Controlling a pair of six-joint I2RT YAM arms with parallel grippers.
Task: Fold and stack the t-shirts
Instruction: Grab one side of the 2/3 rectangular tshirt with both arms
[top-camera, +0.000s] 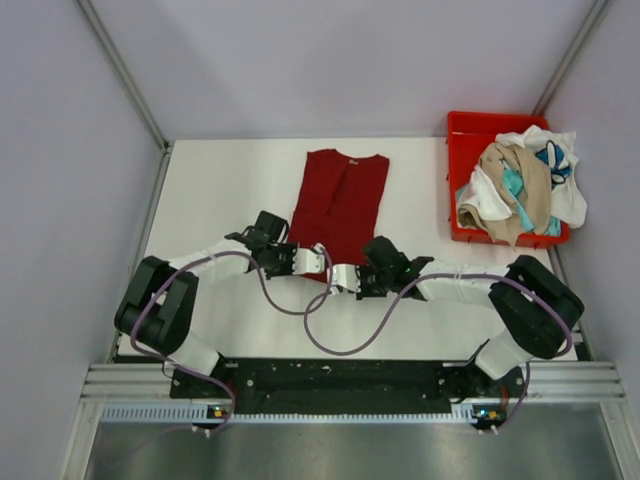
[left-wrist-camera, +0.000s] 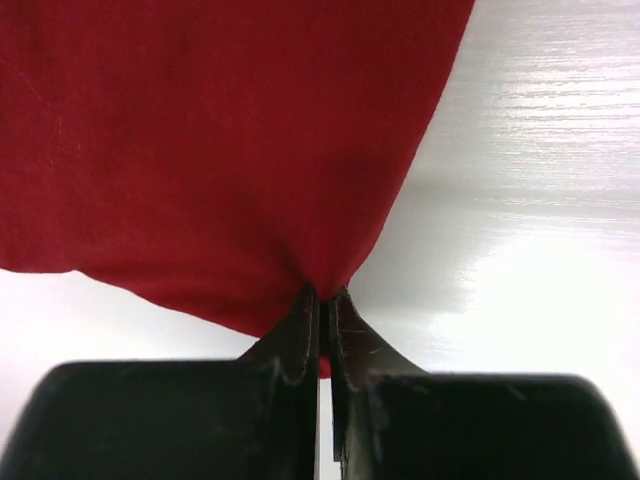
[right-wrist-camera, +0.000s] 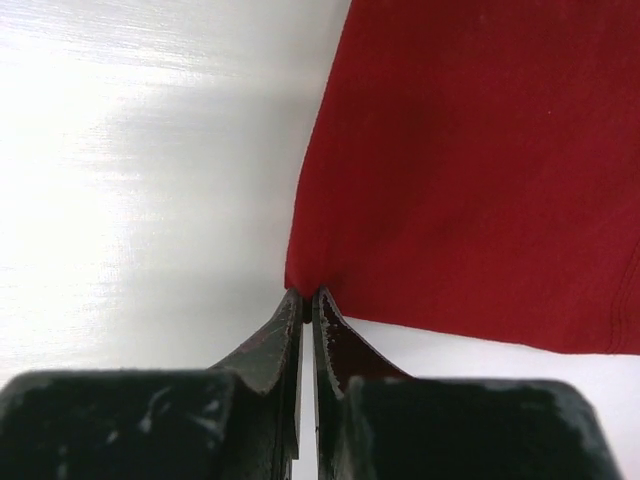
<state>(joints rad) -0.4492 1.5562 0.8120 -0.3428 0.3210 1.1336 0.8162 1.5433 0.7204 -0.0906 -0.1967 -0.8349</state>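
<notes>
A red t-shirt lies lengthwise on the white table, sleeves folded in and collar at the far end. My left gripper is shut on the shirt's near hem; in the left wrist view the red cloth bunches into the shut jaws of the gripper. My right gripper is shut on the same hem just beside it; in the right wrist view the shirt is pinched at its corner by that gripper. The two grippers sit close together.
A red bin stands at the table's far right, holding a heap of several crumpled shirts in white, beige and teal. Grey walls close in on both sides and the back. Cables loop over the near table.
</notes>
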